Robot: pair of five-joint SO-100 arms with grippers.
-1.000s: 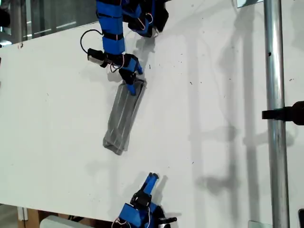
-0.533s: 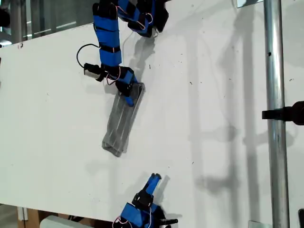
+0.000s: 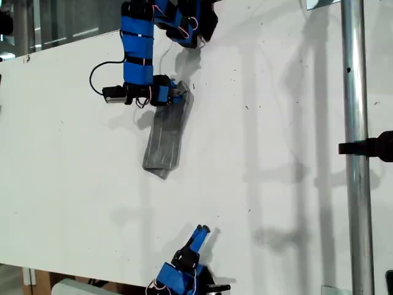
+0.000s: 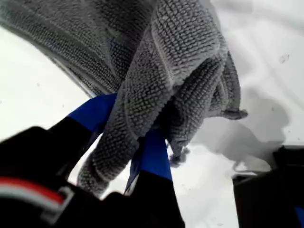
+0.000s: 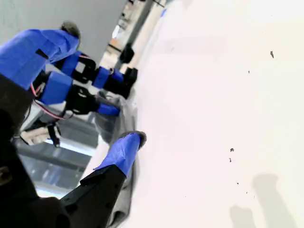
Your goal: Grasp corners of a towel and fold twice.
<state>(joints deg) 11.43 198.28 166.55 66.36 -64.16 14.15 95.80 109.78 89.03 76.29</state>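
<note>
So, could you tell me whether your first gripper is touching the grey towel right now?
Touching. In the first wrist view, my first gripper has its blue jaws closed on a bunched fold of the towel, with cloth pressed between them.

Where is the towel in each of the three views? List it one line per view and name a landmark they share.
Exterior view: the towel lies upper centre on the white table, one end pinched by my first end effector.
First wrist view: it fills the upper frame, bunched between blue fingers.
Second wrist view: grey strip beyond the blue fingertip.
Shared landmark: the white table.

white table (image 3: 276, 184) — folded grey towel (image 3: 166, 138) lying on it, small dark specks
</note>
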